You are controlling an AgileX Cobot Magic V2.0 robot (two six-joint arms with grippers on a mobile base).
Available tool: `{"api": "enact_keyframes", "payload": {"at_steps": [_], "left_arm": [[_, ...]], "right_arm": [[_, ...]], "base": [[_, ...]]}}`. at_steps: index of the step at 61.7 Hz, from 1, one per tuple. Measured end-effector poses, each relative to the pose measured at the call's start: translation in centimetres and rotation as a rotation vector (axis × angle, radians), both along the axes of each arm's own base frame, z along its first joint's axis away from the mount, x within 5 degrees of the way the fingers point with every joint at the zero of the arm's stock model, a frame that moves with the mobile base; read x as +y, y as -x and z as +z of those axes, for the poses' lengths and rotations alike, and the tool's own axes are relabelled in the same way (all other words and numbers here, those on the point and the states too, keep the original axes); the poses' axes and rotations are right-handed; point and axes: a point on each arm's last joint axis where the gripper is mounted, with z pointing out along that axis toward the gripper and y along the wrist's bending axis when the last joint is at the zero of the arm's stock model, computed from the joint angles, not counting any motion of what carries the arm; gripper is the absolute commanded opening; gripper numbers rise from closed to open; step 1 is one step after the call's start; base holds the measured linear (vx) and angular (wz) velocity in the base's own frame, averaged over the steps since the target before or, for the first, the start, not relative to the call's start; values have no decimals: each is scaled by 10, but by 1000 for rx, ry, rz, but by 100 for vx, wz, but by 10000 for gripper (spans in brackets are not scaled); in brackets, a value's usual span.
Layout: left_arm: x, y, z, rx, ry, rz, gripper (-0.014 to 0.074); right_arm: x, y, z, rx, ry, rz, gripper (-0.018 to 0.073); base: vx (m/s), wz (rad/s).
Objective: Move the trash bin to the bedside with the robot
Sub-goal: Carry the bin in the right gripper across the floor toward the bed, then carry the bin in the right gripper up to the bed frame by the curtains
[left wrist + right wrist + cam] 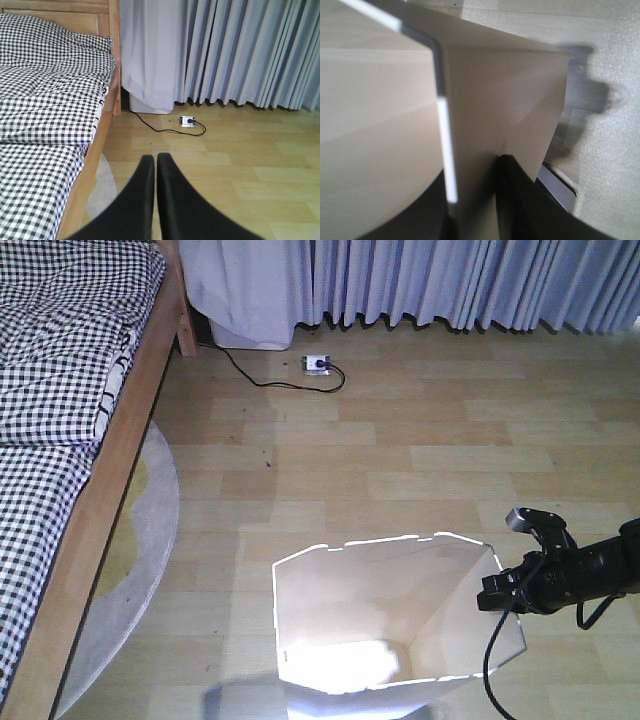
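Note:
The white trash bin (340, 585) stands on the wooden floor at the bottom centre, a short way right of the bed (60, 390) with its wooden frame and checked bedding. My right gripper (497, 592) is shut on the bin's right rim. In the right wrist view the bin wall (495, 100) runs between the jaws of the right gripper (472, 200), one finger inside and one outside. My left gripper (155, 160) is shut and empty, held above the floor beside the bed (45, 110). It does not show in the front view.
A round grey rug (150, 530) lies partly under the bed. A white power strip (316, 364) with a black cable lies by the grey curtains (450, 280); it also shows in the left wrist view (187, 120). A white box (250, 335) sits under the curtain.

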Motion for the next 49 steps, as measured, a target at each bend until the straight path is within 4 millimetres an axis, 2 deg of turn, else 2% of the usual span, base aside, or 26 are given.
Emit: {"api": "enact_keyframes", "payload": {"at_steps": [49], "left_arm": [[0, 0, 0, 0, 0, 0, -6]], "right_arm": [[0, 0, 0, 0, 0, 0, -3]], "base": [[14, 1]]}}
